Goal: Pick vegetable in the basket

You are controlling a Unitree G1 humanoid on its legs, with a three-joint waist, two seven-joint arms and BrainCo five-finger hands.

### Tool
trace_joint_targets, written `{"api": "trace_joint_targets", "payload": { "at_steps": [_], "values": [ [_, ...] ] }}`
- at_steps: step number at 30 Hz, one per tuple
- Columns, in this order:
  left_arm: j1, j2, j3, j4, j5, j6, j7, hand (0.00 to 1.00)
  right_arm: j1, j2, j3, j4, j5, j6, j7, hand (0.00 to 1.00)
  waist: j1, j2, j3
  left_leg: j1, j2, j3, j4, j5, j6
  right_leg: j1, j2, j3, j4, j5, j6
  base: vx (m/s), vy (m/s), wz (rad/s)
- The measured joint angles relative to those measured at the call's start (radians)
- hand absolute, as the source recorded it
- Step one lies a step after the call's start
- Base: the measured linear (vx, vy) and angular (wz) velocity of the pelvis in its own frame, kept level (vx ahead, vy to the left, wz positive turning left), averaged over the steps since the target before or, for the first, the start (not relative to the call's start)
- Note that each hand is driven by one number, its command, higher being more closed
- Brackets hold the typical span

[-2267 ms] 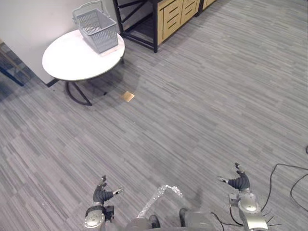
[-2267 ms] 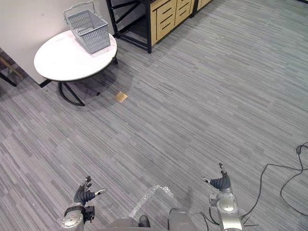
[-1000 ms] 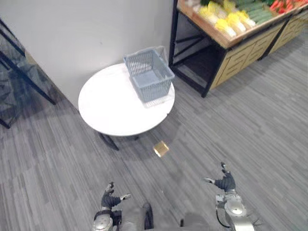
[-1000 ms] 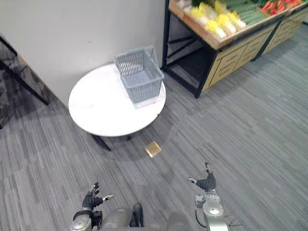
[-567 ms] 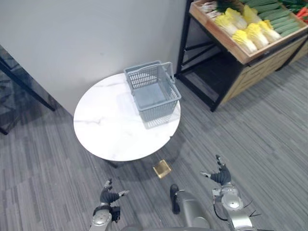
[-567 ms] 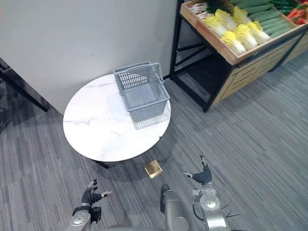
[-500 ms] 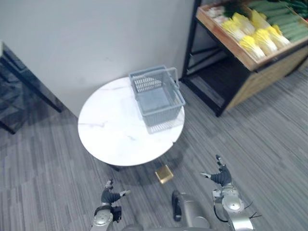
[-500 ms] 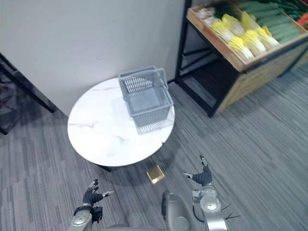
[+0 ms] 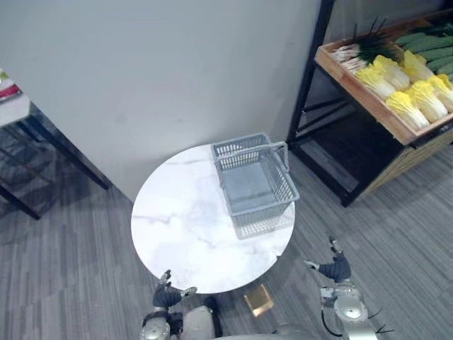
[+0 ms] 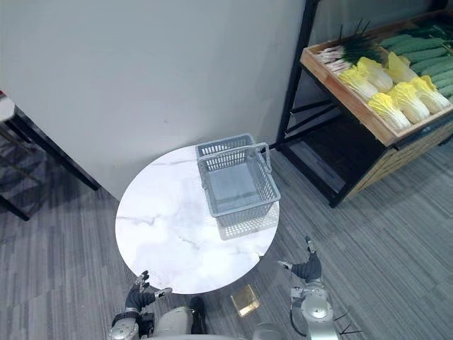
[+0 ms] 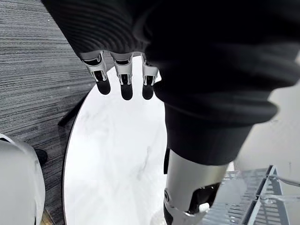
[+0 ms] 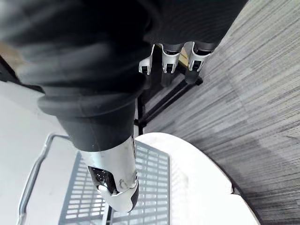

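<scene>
Basket (image 9: pixel 255 185): grey plastic, rectangular, lattice walls w/ a solid floor that shows bare, pale bar handle across its top. In the head views it sits upright on the far-right part of a round table (image 9: pixel 185 244), which has a glossy white marble-look top on dark legs. Vegetables (image 9: pixel 405 88) lie well apart from it at upper right, on a slanted wooden rack (image 9: pixel 361 99) in a black frame: yellow leafy heads in rows, long green ones behind, white-stemmed greens at one end. The floor is grey striped carpet w/ a small brass-coloured square plate (image 9: pixel 259 300) by the table's near edge. Left hand (image 9: pixel 170 293) hangs low at that near edge and right hand (image 9: pixel 335 269) over the carpet right of the table, both w/ fingers spread loose, grasping nothing. Left wrist view: dark-tipped fingers (image 11: pixel 123 82) straight in a row above the shiny tabletop, silver thumb (image 11: pixel 192 187) held apart, basket lattice beside it. Right wrist view: fingers (image 12: pixel 171 58) straight, aimed toward the rack's black legs, and thumb (image 12: pixel 115 173) apart, over the basket's mesh and the table rim.
</scene>
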Motion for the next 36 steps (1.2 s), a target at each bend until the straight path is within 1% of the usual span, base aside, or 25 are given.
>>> {"api": "trace_joint_targets", "payload": {
  "at_steps": [1,2,3,4,5,6,7,8,9,10,12,13,16,18,20,21,22,23,24,26,28,30,31,33,36],
  "values": [
    [0.005,0.0,-0.001,0.0,0.0,0.0,0.0,0.0,-0.014,-0.004,0.008,0.0,-0.008,0.0,0.0,0.0,0.0,0.002,0.001,0.002,-0.002,0.006,0.007,-0.021,0.002,-0.012,-0.004,0.016,0.029,-0.006,0.002,0.04,0.118,-0.55],
    [0.01,0.0,-0.008,0.004,0.0,0.0,0.0,0.0,-0.039,-0.014,0.025,-0.002,-0.016,0.0,0.0,0.0,0.0,0.011,0.002,0.011,-0.003,0.008,0.005,-0.034,0.008,-0.051,-0.004,0.039,0.117,-0.005,0.007,0.04,0.106,-0.31],
    [0.01,0.007,-0.011,0.007,0.0,0.0,0.0,0.0,-0.043,-0.02,0.04,-0.026,-0.027,0.0,-0.001,0.0,-0.009,0.012,0.002,0.02,-0.007,0.006,0.002,-0.038,0.015,-0.1,-0.002,0.052,0.226,0.006,0.023,0.05,0.102,-0.17],
    [0.008,0.014,-0.012,0.008,0.0,-0.001,0.0,0.0,-0.044,-0.02,0.044,-0.038,-0.036,0.0,-0.002,0.0,-0.012,0.012,0.005,0.029,-0.008,0.002,-0.002,-0.041,0.019,-0.129,0.001,0.055,0.286,0.017,0.029,0.05,0.1,0.09],
    [0.001,0.035,-0.017,0.016,0.0,-0.001,0.001,0.0,-0.043,-0.023,0.057,-0.063,-0.056,-0.001,-0.002,0.0,-0.016,0.011,0.005,0.046,-0.006,-0.015,-0.015,-0.043,0.022,-0.161,0.022,0.074,0.327,-0.006,0.013,0.05,0.062,0.23],
    [-0.004,0.052,-0.018,0.021,0.001,-0.002,0.003,0.0,-0.047,-0.034,0.066,-0.087,-0.072,-0.01,-0.005,0.0,-0.02,0.014,0.007,0.052,-0.006,-0.03,-0.02,-0.042,0.023,-0.186,0.044,0.085,0.3,-0.027,0.002,0.06,0.033,0.3],
    [-0.015,0.057,-0.018,0.032,0.001,-0.003,0.003,0.0,-0.053,-0.049,0.074,-0.1,-0.086,-0.015,-0.007,0.0,-0.021,0.01,0.006,0.052,-0.006,-0.04,-0.018,-0.037,0.028,-0.199,0.056,0.094,0.272,-0.028,-0.001,0.07,-0.027,0.44],
    [-0.023,0.069,-0.018,0.043,0.001,-0.004,0.004,0.0,-0.079,-0.081,0.094,-0.109,-0.102,-0.027,-0.007,0.0,-0.023,-0.004,0.003,0.051,-0.017,-0.05,-0.008,-0.031,0.018,-0.212,0.065,0.099,0.173,0.02,-0.029,0.09,-0.062,0.55],
    [-0.036,0.067,-0.023,0.063,0.004,-0.004,0.002,0.0,-0.109,-0.114,0.102,-0.117,-0.121,-0.03,-0.011,0.0,-0.029,-0.01,-0.003,0.049,-0.034,-0.08,-0.008,-0.026,0.011,-0.202,0.059,0.076,0.142,0.02,-0.017,0.1,-0.053,0.54],
    [-0.038,0.063,-0.026,0.065,0.007,-0.005,0.002,0.0,-0.125,-0.129,0.113,-0.119,-0.136,-0.03,-0.016,0.0,-0.029,0.003,-0.006,0.048,-0.033,-0.09,-0.016,-0.02,0.008,-0.194,0.058,0.068,0.117,0.028,-0.017,0.13,-0.008,0.4],
    [-0.036,0.063,-0.03,0.065,0.022,-0.007,0.003,0.0,-0.231,-0.207,0.173,-0.124,-0.189,-0.031,-0.028,0.0,-0.028,0.043,-0.008,0.029,-0.023,-0.106,-0.077,0.016,0.003,-0.196,0.067,0.049,0.032,0.073,-0.02,0.1,0.003,0.17],
    [-0.037,0.065,-0.03,0.066,0.022,-0.007,0.003,0.0,-0.272,-0.235,0.205,-0.123,-0.214,-0.03,-0.028,0.0,-0.024,0.053,-0.007,0.025,-0.024,-0.112,-0.102,0.03,0.002,-0.196,0.073,0.047,0.004,0.089,-0.021,0.08,-0.022,0.09],
    [-0.037,0.068,-0.043,0.084,0.045,-0.007,0.002,0.0,-0.388,-0.292,0.283,-0.123,-0.258,-0.032,-0.028,0.0,-0.007,0.064,-0.006,0.026,-0.022,-0.125,-0.147,0.054,-0.001,-0.185,0.08,0.039,-0.052,0.116,-0.023,0.08,-0.017,0.05],
    [-0.037,0.066,-0.059,0.101,0.05,-0.008,0.002,0.0,-0.475,-0.31,0.317,-0.109,-0.275,-0.033,-0.03,0.0,-0.004,0.071,-0.002,0.021,-0.024,-0.131,-0.156,0.059,0.0,-0.174,0.082,0.028,-0.081,0.128,-0.018,0.11,-0.025,0.06],
    [-0.042,0.066,-0.07,0.111,0.049,-0.011,0.002,0.0,-0.608,-0.328,0.358,-0.038,-0.289,-0.035,-0.046,0.0,-0.004,0.087,0.007,0.0,-0.029,-0.139,-0.166,0.072,0.007,-0.176,0.077,0.02,-0.12,0.15,-0.018,0.04,0.014,0.06],
    [-0.044,0.066,-0.075,0.111,0.049,-0.014,0.003,0.0,-0.638,-0.335,0.366,-0.015,-0.289,-0.035,-0.048,0.0,-0.003,0.092,0.01,-0.003,-0.032,-0.142,-0.176,0.081,0.008,-0.178,0.075,0.018,-0.131,0.157,-0.018,0.01,0.027,0.14],
    [-0.047,0.066,-0.083,0.112,0.047,-0.02,0.004,0.0,-0.677,-0.345,0.376,0.017,-0.29,-0.035,-0.05,0.0,0.001,0.102,0.015,-0.009,-0.037,-0.152,-0.19,0.094,0.01,-0.179,0.071,0.015,-0.146,0.166,-0.016,-0.01,0.03,0.19],
    [-0.059,0.062,-0.089,0.112,0.043,-0.023,0.004,0.0,-0.741,-0.367,0.394,0.078,-0.29,-0.028,-0.052,0.0,0.014,0.119,0.032,-0.013,-0.039,-0.163,-0.211,0.111,0.013,-0.182,0.067,0.009,-0.161,0.177,-0.018,-0.02,0.021,0.2],
    [-0.062,0.061,-0.089,0.11,0.041,-0.025,0.004,0.0,-0.77,-0.379,0.406,0.104,-0.29,-0.027,-0.053,0.0,0.018,0.125,0.04,-0.013,-0.039,-0.168,-0.22,0.117,0.014,-0.184,0.065,0.004,-0.162,0.179,-0.019,-0.04,0.008,0.24],
    [-0.063,0.062,-0.089,0.112,0.032,-0.027,0.013,0.0,-0.885,-0.418,0.446,0.198,-0.293,-0.024,-0.059,0.0,0.025,0.148,0.061,-0.033,-0.041,-0.183,-0.242,0.142,0.015,-0.207,0.063,-0.009,-0.161,0.186,-0.021,-0.09,-0.002,0.2],
    [-0.06,0.062,-0.089,0.112,0.029,-0.027,0.022,0.0,-0.955,-0.432,0.447,0.249,-0.294,-0.021,-0.069,0.0,0.028,0.16,0.074,-0.045,-0.042,-0.192,-0.264,0.164,0.017,-0.225,0.064,-0.018,-0.161,0.193,-0.021,-0.08,-0.002,0.15],
    [-0.061,0.062,-0.089,0.112,0.017,-0.032,0.023,0.0,-1.049,-0.47,0.453,0.318,-0.294,-0.018,-0.074,0.0,0.026,0.177,0.101,-0.05,-0.043,-0.218,-0.3,0.194,0.015,-0.238,0.065,-0.038,-0.16,0.2,-0.022,-0.1,-0.006,0.24],
    [-0.06,0.062,-0.089,0.113,0.015,-0.035,0.023,0.0,-1.066,-0.48,0.456,0.335,-0.294,-0.016,-0.074,0.0,0.028,0.18,0.103,-0.054,-0.043,-0.224,-0.308,0.2,0.015,-0.244,0.067,-0.041,-0.159,0.201,-0.022,-0.1,-0.009,0.23],
    [-0.061,0.063,-0.089,0.115,-0.003,-0.045,0.024,0.0,-1.127,-0.514,0.485,0.416,-0.296,-0.004,-0.073,0.0,0.037,0.19,0.11,-0.071,-0.04,-0.241,-0.335,0.228,0.013,-0.268,0.071,-0.057,-0.155,0.206,-0.023,-0.08,-0.016,0.18],
    [-0.064,0.063,-0.088,0.116,-0.003,-0.047,0.027,0.0,-1.181,-0.536,0.493,0.523,-0.312,0.012,-0.065,0.0,0.051,0.206,0.122,-0.087,-0.039,-0.258,-0.348,0.247,0.009,-0.288,0.073,-0.072,-0.143,0.207,-0.023,-0.05,-0.023,0.15]
  ]
}}
